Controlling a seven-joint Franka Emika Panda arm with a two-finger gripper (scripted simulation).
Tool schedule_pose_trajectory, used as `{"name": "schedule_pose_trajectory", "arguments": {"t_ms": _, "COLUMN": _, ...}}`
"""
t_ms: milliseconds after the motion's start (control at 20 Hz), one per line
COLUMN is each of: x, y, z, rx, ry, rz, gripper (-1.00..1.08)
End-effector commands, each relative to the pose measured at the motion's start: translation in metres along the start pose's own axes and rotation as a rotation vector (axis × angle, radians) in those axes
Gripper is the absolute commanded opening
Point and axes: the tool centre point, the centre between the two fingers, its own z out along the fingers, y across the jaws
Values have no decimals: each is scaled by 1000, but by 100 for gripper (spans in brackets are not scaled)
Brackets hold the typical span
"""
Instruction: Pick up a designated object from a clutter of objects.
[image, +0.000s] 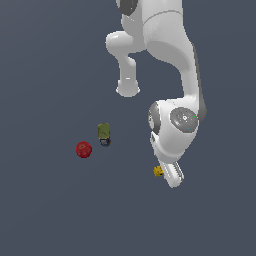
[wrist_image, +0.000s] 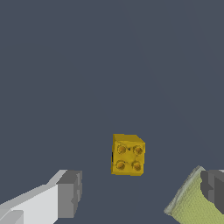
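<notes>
Approach step: gripper (wrist_image: 140, 197) fingers apart, empty, above yellow cube (wrist_image: 127, 155) (pale square (wrist_image: 192, 203) sits under one finger). Next move, I'd judge: center over cube, descend, then close w/o catching the square

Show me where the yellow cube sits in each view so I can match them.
Exterior view: yellow cube low and right of centre, just off the exterior view's left edge of the gripper.
Wrist view: cube ahead of the open fingers, not yet between them; four studs face the camera.
Shared landmark: the gripper itself, beside the cube in both.
</notes>
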Motion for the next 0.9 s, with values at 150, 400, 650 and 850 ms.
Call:
{"name": "schedule_pose_trajectory", "arguments": {"t_ms": 150, "x": -6, "y": -3, "z": 10, "rx": 2, "ry": 2, "rz": 57, "gripper": 100}}
{"name": "schedule_pose_trajectory", "arguments": {"t_ms": 400, "x": -8, "y": -4, "z": 14, "rx": 3, "ry": 3, "rz": 76, "gripper": 100}}
{"name": "schedule_pose_trajectory", "arguments": {"t_ms": 650, "x": -8, "y": -3, "z": 17, "rx": 2, "ry": 3, "rz": 73, "gripper": 100}}
{"name": "schedule_pose_trajectory", "arguments": {"t_ms": 850, "x": -8, "y": -3, "z": 31, "rx": 2, "ry": 3, "rz": 74, "gripper": 100}}
